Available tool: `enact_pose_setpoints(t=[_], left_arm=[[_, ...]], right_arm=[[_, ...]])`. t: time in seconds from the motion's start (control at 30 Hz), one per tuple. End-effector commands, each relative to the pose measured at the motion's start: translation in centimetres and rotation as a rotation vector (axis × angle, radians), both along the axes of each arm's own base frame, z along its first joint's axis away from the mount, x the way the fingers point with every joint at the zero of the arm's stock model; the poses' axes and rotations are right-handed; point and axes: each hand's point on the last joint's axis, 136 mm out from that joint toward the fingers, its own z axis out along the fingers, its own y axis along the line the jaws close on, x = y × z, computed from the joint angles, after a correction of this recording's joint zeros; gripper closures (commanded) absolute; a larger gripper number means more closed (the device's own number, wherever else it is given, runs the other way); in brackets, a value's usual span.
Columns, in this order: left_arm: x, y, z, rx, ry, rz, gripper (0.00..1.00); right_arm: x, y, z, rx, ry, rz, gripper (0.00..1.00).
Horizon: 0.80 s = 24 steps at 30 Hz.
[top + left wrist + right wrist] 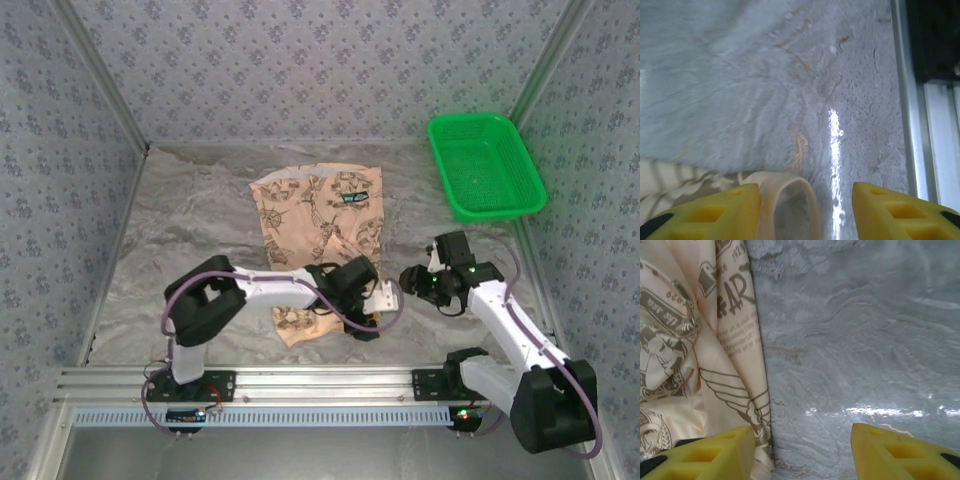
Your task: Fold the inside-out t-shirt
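On grey table (200, 230), rumpled peach-tan t-shirt (315, 215); dark brown winged emblems (735, 390)

You are looking at a peach-tan t-shirt (315, 205) printed with dark brown winged emblems and lettering, on a marbled grey table (190, 240). The basket (487, 165) is bright green, the walls (320, 60) blue-grey with small floral motifs, and the right gripper (801, 436) has yellow pads (900, 455).

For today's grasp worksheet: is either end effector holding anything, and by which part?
Nothing. The left end effector and right end effector stand open; t-shirt lies unclamped.
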Motion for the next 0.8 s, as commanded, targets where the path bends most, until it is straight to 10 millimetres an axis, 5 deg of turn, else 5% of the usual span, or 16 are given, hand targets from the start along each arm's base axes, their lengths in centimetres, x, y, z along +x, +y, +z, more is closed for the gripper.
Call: enact_pose_setpoints(t=[0.0,0.07,0.13,0.17,0.47,0.6,0.77], left_arm=[[1.1,-0.1,-1.7,0.104,-0.136,-0.018,0.48],[2.2,-0.2,-3.0,0.134,-0.154,0.02,0.55],[2.9,-0.3,-3.5,0.142,-0.147,0.045,0.95],[2.9,-0.3,-3.3,0.134,-0.121,0.041,1.0],[8.3,-0.3,7.5,-0.221,-0.001,0.28,1.0],[12.4,1.3,8.6,-0.291,0.048,0.461,1.0],[16.6,1.8,9.2,-0.344,0.082,0.634,1.0]], right_arm=[[-0.3,-1.0,-0.2,-0.01,0.007,-0.04,0.45],[-0.3,-1.2,0.0,0.004,-0.002,-0.044,0.45],[-0.6,-1.2,0.1,0.019,0.0,-0.044,0.45],[-0.8,-1.1,0.2,0.028,0.001,-0.038,0.45],[-2.4,5.2,1.1,0.228,0.017,0.149,0.47],[-3.0,8.1,0.8,0.23,0.023,0.232,0.44],[-4.1,14.2,1.0,0.327,0.034,0.413,0.4]])
